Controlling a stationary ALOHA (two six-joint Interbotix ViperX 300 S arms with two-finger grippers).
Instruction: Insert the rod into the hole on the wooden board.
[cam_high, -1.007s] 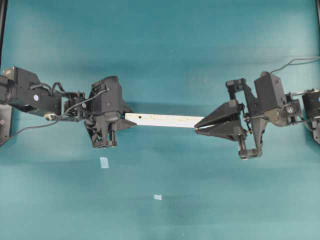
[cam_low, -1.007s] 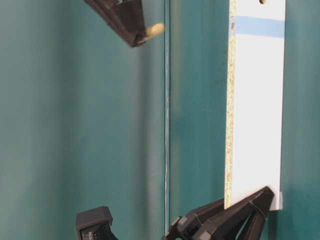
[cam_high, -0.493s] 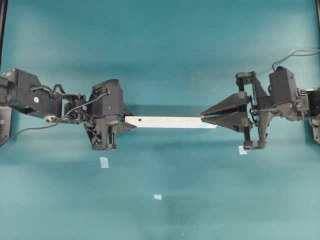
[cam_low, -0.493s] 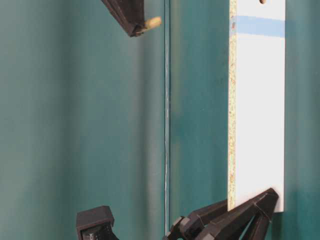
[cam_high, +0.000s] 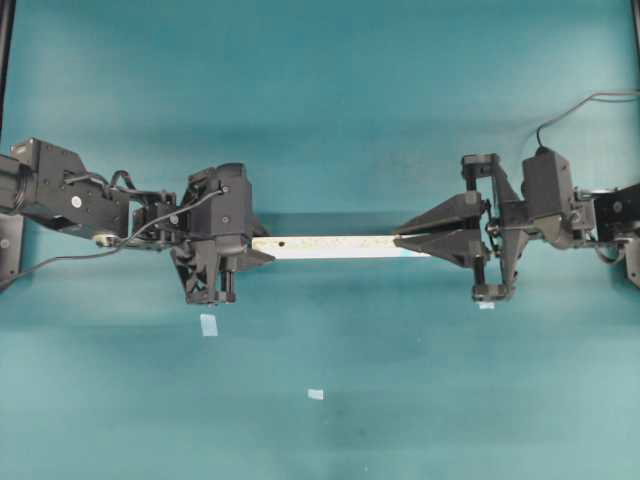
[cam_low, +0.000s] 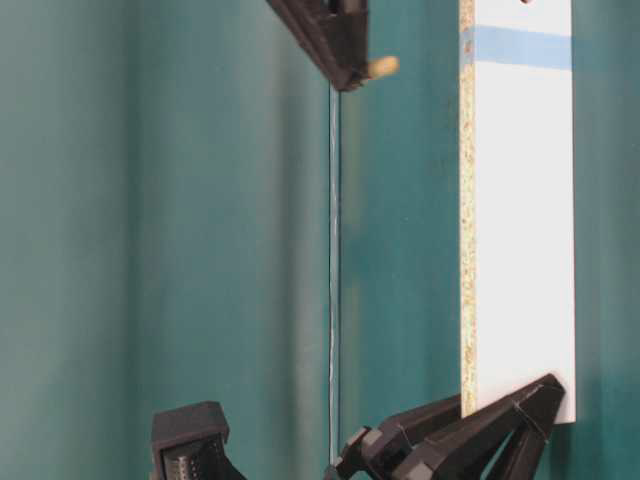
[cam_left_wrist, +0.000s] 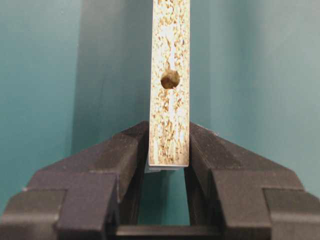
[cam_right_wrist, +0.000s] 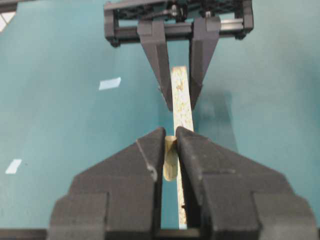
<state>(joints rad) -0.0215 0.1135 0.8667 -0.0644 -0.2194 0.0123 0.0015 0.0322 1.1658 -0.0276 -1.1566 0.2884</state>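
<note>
The wooden board (cam_high: 335, 246) stands level on the table, speckled edge up. My left gripper (cam_high: 262, 250) is shut on its plain end, where one hole (cam_left_wrist: 170, 79) shows just beyond the jaws. My right gripper (cam_high: 397, 240) is shut on the rod (cam_right_wrist: 170, 157), a short cream peg poking out past the fingertips (cam_low: 382, 67). It hovers over the board's far end, the one with the light-blue patch (cam_low: 520, 46). In the table-level view the rod stands apart from the board, to its left. A small dark hole (cam_right_wrist: 183, 206) shows on the board's edge under my right jaws.
Small light-blue tape squares lie on the teal table: one below the left gripper (cam_high: 208, 324), one further forward (cam_high: 316, 394), and one under the right arm (cam_high: 485, 305). Cables trail off behind both arms.
My right gripper swung down and levelled out in line with the board's right end. In the table-level view the rod moved right, closer to the board. The left gripper still holds the board.
</note>
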